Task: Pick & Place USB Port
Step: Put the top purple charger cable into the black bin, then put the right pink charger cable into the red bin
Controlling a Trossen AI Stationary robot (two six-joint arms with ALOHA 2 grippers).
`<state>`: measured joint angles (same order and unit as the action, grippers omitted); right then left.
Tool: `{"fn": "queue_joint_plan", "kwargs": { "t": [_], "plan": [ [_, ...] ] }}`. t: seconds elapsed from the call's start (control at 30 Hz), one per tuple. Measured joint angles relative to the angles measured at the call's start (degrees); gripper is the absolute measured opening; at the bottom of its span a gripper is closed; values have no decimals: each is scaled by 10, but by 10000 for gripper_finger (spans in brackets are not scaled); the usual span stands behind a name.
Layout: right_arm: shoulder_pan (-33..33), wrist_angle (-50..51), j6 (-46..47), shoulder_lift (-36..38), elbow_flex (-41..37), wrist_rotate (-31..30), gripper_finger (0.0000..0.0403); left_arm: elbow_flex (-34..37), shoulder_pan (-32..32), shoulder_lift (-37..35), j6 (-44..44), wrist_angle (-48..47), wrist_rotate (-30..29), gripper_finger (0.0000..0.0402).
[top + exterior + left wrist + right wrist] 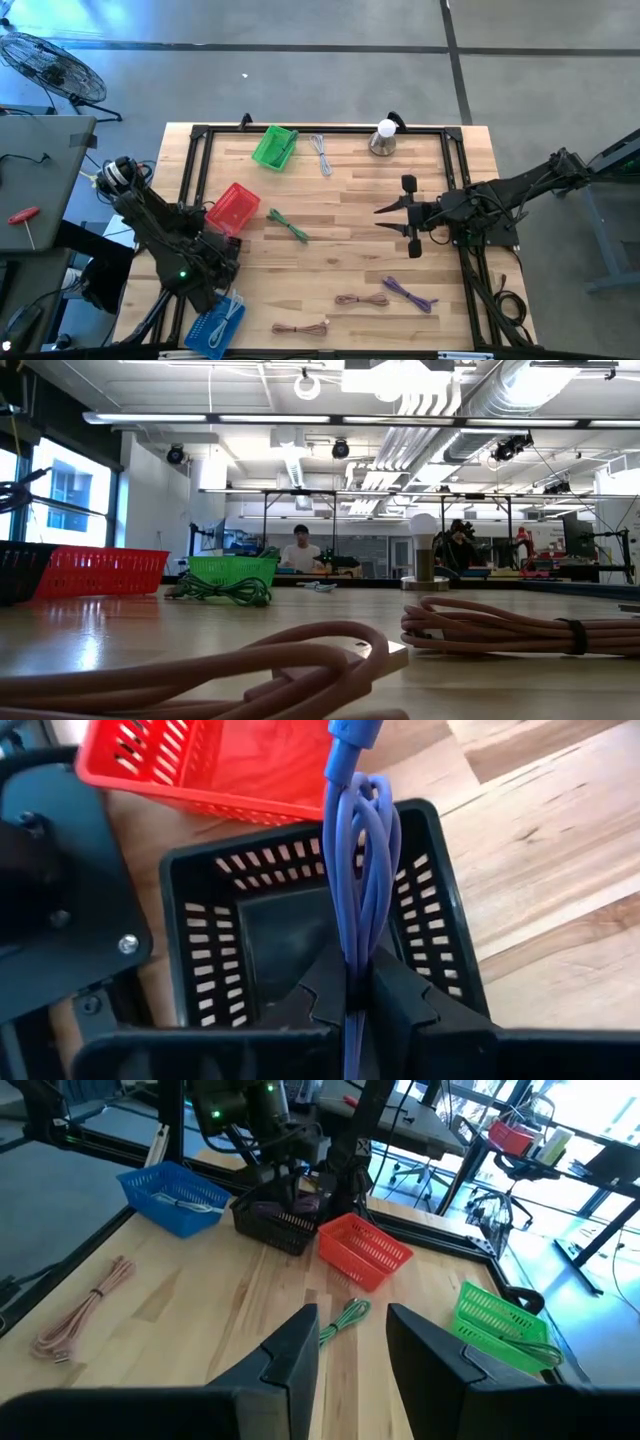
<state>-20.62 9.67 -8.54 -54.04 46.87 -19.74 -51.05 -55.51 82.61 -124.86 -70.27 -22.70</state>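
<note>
A purple USB cable bundle (362, 840) is in my left gripper (350, 995), which is shut on it above the black basket (250, 920) at the table's left side. In the high view that gripper (215, 245) covers most of the black basket, next to the red basket (233, 208). The right wrist view shows the cable (283, 1208) dangling at the black basket (285, 1230). My right gripper (405, 215) hovers open above the table's right half, touching nothing; its fingers (352, 1342) point toward the left arm. My left gripper pinches the purple cable bundle between its two fingers (400, 995), several strands together, at a spot (355, 970) partway along the loops. It comes from above, pointing down into the black basket. The loops and blue plug end (345, 745) stick out from the fingers, off the table.
A blue basket (215, 325) holding a white cable sits at the near left corner, and a green basket (274, 147) at the far edge. Loose cables lie about: green (288, 225), grey (322, 155), purple (408, 293), and two pink ones (362, 300). A bulb (384, 135) stands at the far edge.
</note>
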Motion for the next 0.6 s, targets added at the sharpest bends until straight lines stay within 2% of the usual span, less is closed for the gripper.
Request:
{"fn": "queue_joint_plan", "kwargs": {
  "t": [0.13,0.4,0.6],
  "plan": [
    [0,-1,-4,0,0,0,112,2,0,0,0,6,2,22],
    [0,-1,-5,0,0,0,112,2,0,0,0,13,16,144],
    [0,-1,-5,0,0,0,112,-23,0,0,0,-19,-2,194]
  ]
}}
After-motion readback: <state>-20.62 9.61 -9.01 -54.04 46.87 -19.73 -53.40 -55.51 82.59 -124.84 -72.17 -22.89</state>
